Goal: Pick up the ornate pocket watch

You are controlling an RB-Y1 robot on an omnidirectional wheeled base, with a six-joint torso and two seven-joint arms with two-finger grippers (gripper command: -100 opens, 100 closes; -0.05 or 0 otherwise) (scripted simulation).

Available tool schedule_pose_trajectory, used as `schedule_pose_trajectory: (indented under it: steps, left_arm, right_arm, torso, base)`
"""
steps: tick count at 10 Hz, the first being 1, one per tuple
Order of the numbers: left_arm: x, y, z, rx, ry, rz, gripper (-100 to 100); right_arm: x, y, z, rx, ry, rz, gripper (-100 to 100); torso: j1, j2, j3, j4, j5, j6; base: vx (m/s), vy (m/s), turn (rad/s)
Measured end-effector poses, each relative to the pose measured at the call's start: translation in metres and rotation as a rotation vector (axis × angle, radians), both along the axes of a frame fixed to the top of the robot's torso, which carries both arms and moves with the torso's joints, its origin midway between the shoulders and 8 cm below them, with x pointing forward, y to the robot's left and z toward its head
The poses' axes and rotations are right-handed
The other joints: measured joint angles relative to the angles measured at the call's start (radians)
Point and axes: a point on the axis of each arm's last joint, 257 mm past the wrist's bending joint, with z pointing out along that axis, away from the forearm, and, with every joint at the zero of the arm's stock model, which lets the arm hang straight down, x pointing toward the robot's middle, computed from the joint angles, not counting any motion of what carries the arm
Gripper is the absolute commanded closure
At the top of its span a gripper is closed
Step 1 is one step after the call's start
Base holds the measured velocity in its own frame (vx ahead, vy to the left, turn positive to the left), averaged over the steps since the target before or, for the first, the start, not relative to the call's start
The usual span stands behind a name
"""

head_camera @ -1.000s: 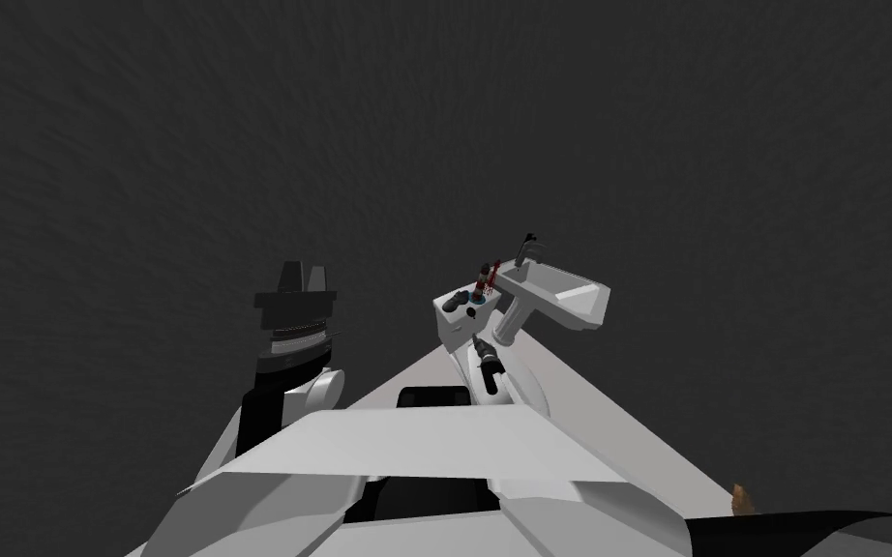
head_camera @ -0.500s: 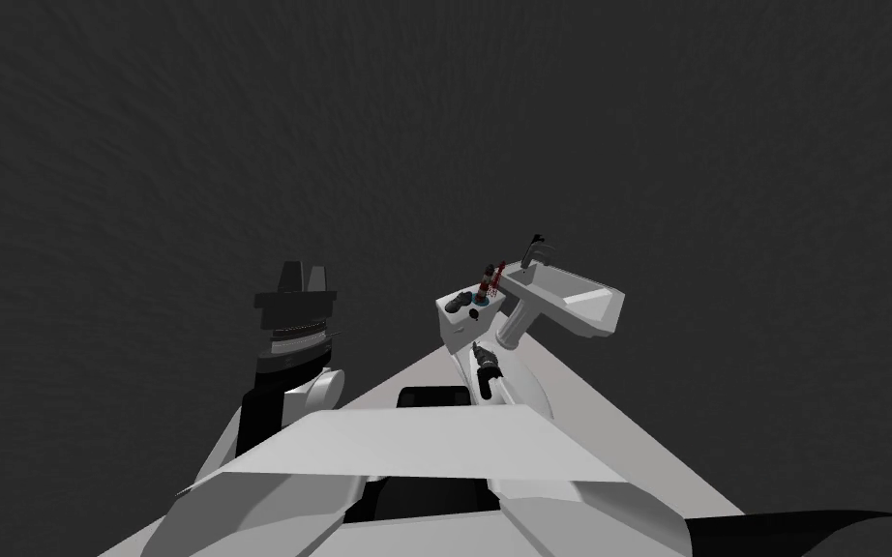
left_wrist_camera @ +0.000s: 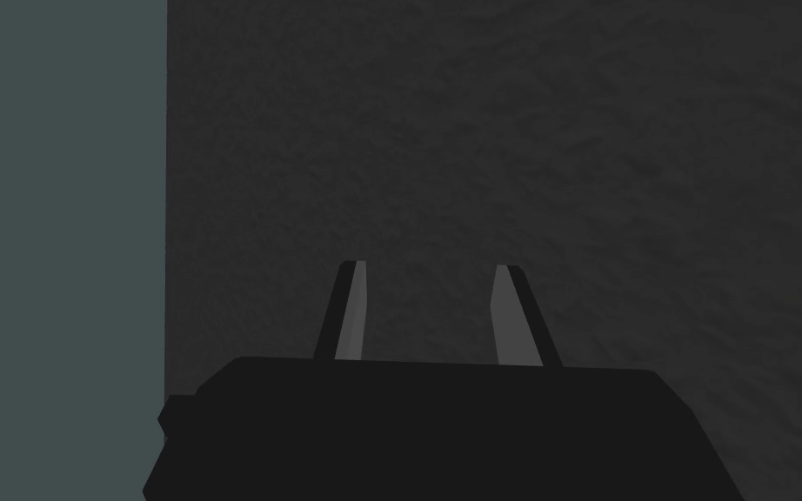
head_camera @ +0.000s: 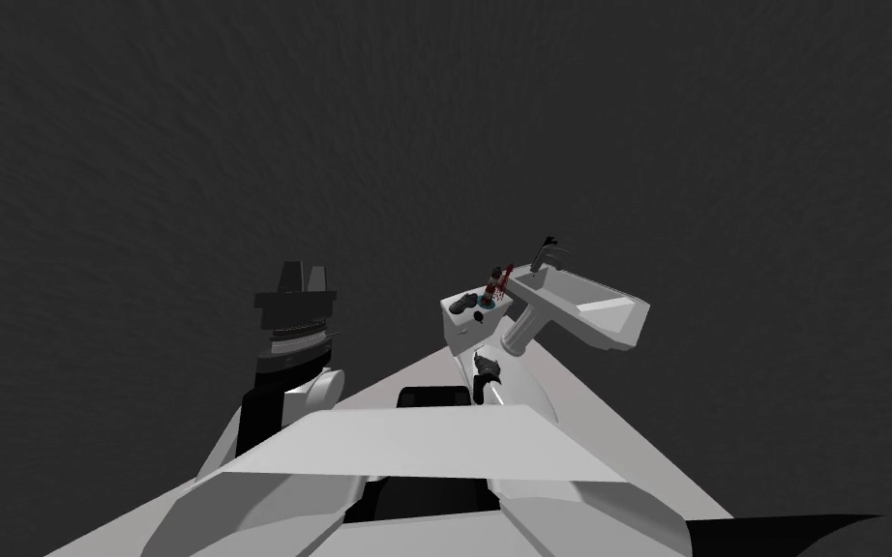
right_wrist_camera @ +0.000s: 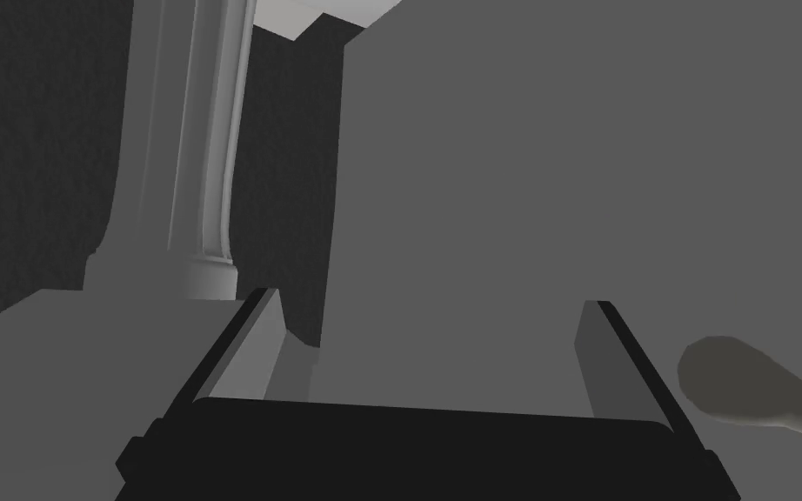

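Head view: right gripper (head_camera: 481,363), fingers apart, sits low before the white stand (head_camera: 458,335), likely approaching the small dark items (head_camera: 460,305) on top. Which one is the pocket watch I cannot tell. Left gripper (left_wrist_camera: 426,266), also open, is raised aside, seemingly idle.

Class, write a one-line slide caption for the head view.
Open right gripper hovers low before a white stand topped with small dark items, beside a pedestal sink.

Probably a bathroom: pedestal sink (head_camera: 591,325)
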Motion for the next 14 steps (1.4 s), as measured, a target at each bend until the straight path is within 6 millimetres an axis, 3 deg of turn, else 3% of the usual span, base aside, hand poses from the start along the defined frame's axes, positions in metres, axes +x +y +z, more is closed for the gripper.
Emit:
schedule_pose_trajectory:
  steps: [7, 14]
  left_arm:
    - [0.000, 0.000, 0.000, 0.000, 0.000, 0.000, 0]
    - [0.000, 0.000, 0.000, 0.000, 0.000, 0.000, 0]
  right_arm:
    - [-0.040, -0.029, -0.027, -0.247, 0.153, 0.010, -100]
    - [-0.077, -0.056, -0.030, -0.528, 0.271, 0.031, -100]
  torso:
    - [0.001, 0.000, 0.000, 0.000, 0.000, 0.000]
    - [0.001, -0.001, 0.000, 0.000, 0.000, 0.000]
  base:
    - [0.007, -0.015, 0.126]
    - [0.014, -0.014, 0.117]
